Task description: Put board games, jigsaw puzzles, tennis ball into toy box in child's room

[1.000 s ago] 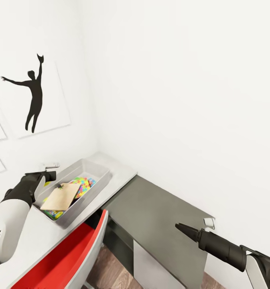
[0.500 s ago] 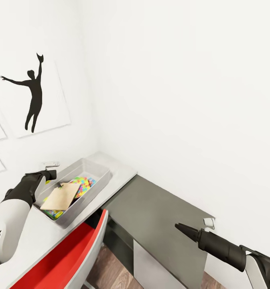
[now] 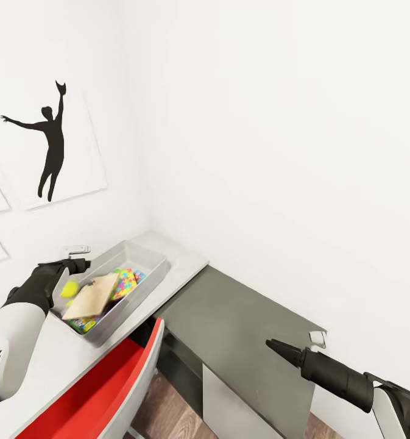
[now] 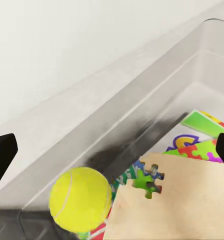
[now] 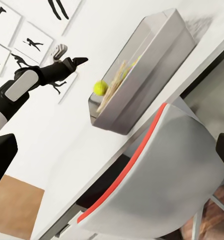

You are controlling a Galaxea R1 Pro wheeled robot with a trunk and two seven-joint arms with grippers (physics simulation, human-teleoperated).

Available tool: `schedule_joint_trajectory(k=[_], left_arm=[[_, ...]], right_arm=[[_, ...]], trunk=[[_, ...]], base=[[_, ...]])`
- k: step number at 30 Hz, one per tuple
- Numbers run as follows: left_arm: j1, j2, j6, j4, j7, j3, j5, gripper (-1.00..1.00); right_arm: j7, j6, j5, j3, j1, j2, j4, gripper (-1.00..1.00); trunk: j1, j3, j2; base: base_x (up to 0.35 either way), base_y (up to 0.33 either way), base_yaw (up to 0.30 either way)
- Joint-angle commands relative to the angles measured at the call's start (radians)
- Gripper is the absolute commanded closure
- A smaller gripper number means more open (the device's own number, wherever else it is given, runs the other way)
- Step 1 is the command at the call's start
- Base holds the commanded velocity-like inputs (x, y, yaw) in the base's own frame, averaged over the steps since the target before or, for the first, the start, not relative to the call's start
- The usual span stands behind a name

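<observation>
The pale grey toy box (image 3: pixel 148 285) stands on the light-grey table (image 3: pixel 183 261) by the wall. Inside lie a tan board with a puzzle-piece cutout (image 3: pixel 92 296), a bright jigsaw puzzle (image 3: pixel 127 281) and a colourful flat box (image 3: pixel 83 325) under them. The tennis ball (image 3: pixel 69 288) (image 4: pixel 81 199) (image 5: pixel 100 87) is free at the box's end, beside the tan board (image 4: pixel 181 205). Just above that end my left gripper (image 3: pixel 80 257) (image 4: pixel 112 152) (image 5: pixel 69 56) hangs open and holds nothing. My right gripper (image 3: pixel 293 339) is open over the lower dark grey shelf unit (image 3: pixel 241 317), far from the box.
A red-and-white chair (image 3: pixel 101 390) (image 5: pixel 161 175) is pushed against the table's front edge below the toy box. Black silhouette pictures (image 3: pixel 49 140) hang on the white wall behind the table. Wood floor (image 3: pixel 168 414) shows under the chair.
The tennis ball has come out of the left gripper and now shows below it at the toy box's end. The tan board has shifted slightly. The right arm has not moved.
</observation>
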Motion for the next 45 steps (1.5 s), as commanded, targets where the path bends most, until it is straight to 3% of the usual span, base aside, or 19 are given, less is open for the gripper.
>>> schedule_joint_trajectory(k=[1,13,18,21,25,26,28,29,32,34,36,37,38,41,43,45], left_arm=[[-0.001,0.0,0.005,-0.001,-0.002,0.004,-0.01,-1.0],[-0.001,0.001,0.007,-0.001,-0.008,0.004,-0.01,-1.0],[-0.001,0.015,0.015,-0.009,-0.057,0.008,0.001,-1.0],[-0.002,0.057,0.07,-0.026,-0.206,0.014,0.005,-1.0],[-0.001,0.123,0.185,-0.078,-0.504,0.022,0.006,-1.0],[-0.001,0.151,0.212,-0.088,-0.624,0.042,0.006,-1.0],[0.0,0.189,0.238,-0.094,-0.78,0.091,0.004,-1.0],[0.001,0.198,0.245,-0.095,-0.817,0.105,0.003,-1.0],[0.007,0.258,0.28,-0.095,-1.025,0.171,-0.001,-1.0],[0.01,0.295,0.287,-0.089,-1.122,0.187,-0.002,-1.0],[0.018,0.349,0.29,-0.045,-1.249,0.197,-0.001,-1.0],[0.019,0.363,0.29,-0.027,-1.281,0.199,0.0,-1.0],[0.023,0.402,0.286,0.035,-1.375,0.201,0.002,-1.0],[0.025,0.46,0.266,0.165,-1.534,0.203,0.002,-1.0],[0.026,0.486,0.209,0.253,-1.586,0.203,0.003,-1.0],[0.026,0.511,0.141,0.363,-1.586,0.204,0.003,-1.0]], right_arm=[[0.002,0.005,-0.002,0.0,-0.001,0.0,0.0,-1.0],[0.002,0.005,-0.002,-0.001,-0.001,-0.001,0.0,-1.0],[0.002,0.005,-0.002,-0.001,-0.001,-0.002,0.0,-1.0],[0.002,0.005,-0.002,-0.001,-0.001,-0.002,0.0,-1.0],[0.002,0.005,-0.003,-0.001,-0.001,-0.003,0.0,-1.0],[0.004,0.004,-0.003,-0.001,-0.001,-0.003,-0.001,-1.0],[0.006,0.004,-0.003,-0.002,-0.001,-0.003,-0.001,-1.0],[0.007,0.004,-0.003,-0.002,-0.001,-0.003,-0.001,-1.0],[0.01,0.004,-0.004,-0.017,-0.001,-0.002,-0.001,-1.0],[0.012,0.004,-0.005,-0.023,-0.001,-0.002,-0.001,-1.0],[0.015,0.004,-0.005,-0.026,-0.001,-0.002,-0.002,-1.0],[0.015,0.004,-0.005,-0.027,-0.001,-0.002,-0.001,-1.0],[0.017,0.004,-0.005,-0.028,-0.001,-0.002,-0.001,-1.0],[0.019,0.004,-0.008,-0.029,-0.001,-0.002,-0.002,-1.0],[0.02,0.004,-0.011,-0.032,-0.001,-0.002,-0.002,-1.0],[0.02,0.004,-0.013,-0.046,-0.001,-0.001,-0.002,-1.0]], trunk=[[0.001,-0.002,-0.002],[0.001,-0.002,-0.002],[0.001,-0.002,-0.002],[0.001,-0.002,-0.002],[0.001,-0.001,-0.002],[0.001,0.001,-0.002],[0.001,0.003,-0.002],[0.001,0.005,-0.002],[0.001,0.009,-0.002],[0.001,0.013,-0.002],[0.001,0.016,-0.002],[0.001,0.017,-0.002],[0.001,0.019,-0.002],[0.001,0.024,-0.002],[0.001,0.027,-0.002],[0.001,0.03,-0.002]], base=[[0.0,0.0,0.0],[0.0,0.0,0.0],[0.0,0.0,0.0],[0.0,0.0,0.0],[0.0,0.0,0.0],[0.0,0.0,0.0],[0.0,0.0,0.0],[0.0,0.0,0.0],[0.0,0.0,0.0],[0.0,0.0,0.0],[0.0,0.0,0.0],[0.0,0.0,0.0],[0.0,0.0,0.0],[0.0,0.0,0.0],[0.0,0.0,-0.006],[0.0,0.0,-0.064]])
